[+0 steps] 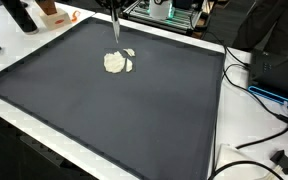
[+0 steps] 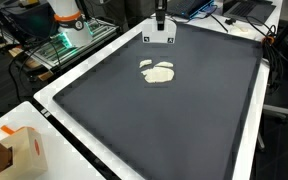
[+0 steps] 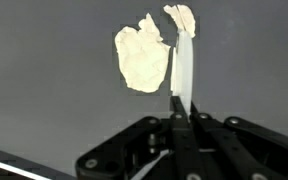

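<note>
My gripper (image 3: 181, 106) is shut on a thin white flat tool (image 3: 184, 66) that sticks out ahead of the fingers. Its tip hangs in the air above a cream dough-like lump (image 3: 142, 57) lying on the dark mat (image 3: 54, 110). The tool's blade is up above this large lump and a smaller cream piece (image 3: 182, 19) beside it. In both exterior views the gripper (image 1: 114, 6) (image 2: 159, 14) hangs over the mat's far part, above the lump (image 1: 115, 64) (image 2: 161, 74). The small piece (image 1: 129, 53) (image 2: 147, 65) lies a little apart from the lump.
The dark mat (image 1: 104, 120) covers most of the white table (image 2: 74, 80). The white tool hangs over the mat's far part under the arm. An orange-and-white box (image 2: 19, 150) stands at a table corner. Cables (image 1: 259, 95) and electronics lie beyond the mat.
</note>
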